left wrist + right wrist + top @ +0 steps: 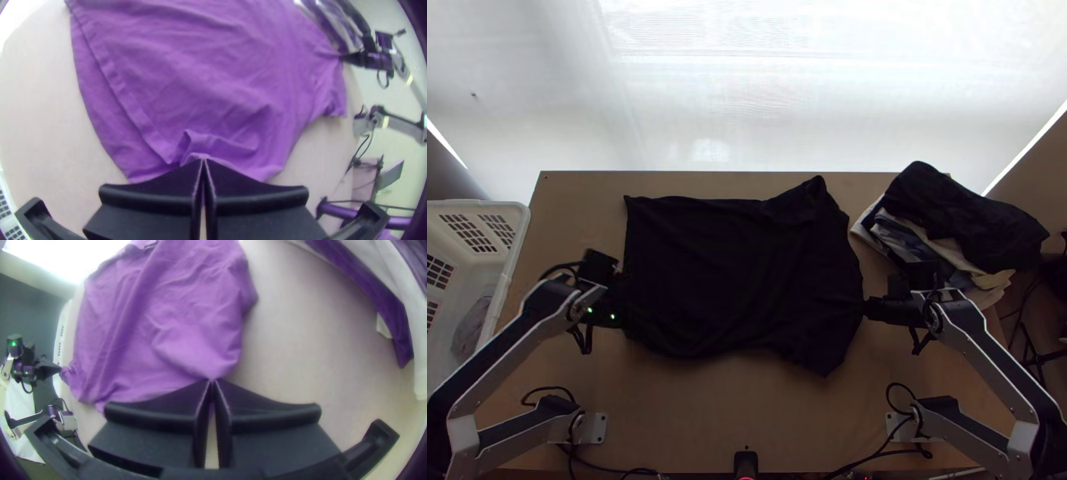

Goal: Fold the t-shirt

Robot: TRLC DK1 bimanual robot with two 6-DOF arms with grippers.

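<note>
T-shirt: laid out in the middle of the surface, body largely spread, hem end toward the left arm, sleeves toward the right arm. The layers at the hem do not line up; a small ruck stands near the left hand.
Left hand: clenched on a pinch of cloth at the hem end, toward the near corner.
Right hand: clenched on the cloth edge at the shoulder end, between the two sleeves; whether this is collar or shoulder seam, cannot tell.
Step in hand: judged to be a lengthwise fold, early in the job, both ends of the fold line secured.
Handling advised: draw the hands gently apart until the cloth between them is taut, then lift together, level and at one pace, and carry the near side over toward the far side. Lower before releasing. Thin cloth is liable to slip from so small a pinch, and uneven pulling would skew the hem further.
Basket: white, slotted walls, beside the surface on the left arm's side. Contents: a greyish shape low inside, nature undetermined.
Garment pile: stacked at the surface's far corner on the right arm's side, dark piece uppermost, paler ones beneath; no container under it noted.
</note>
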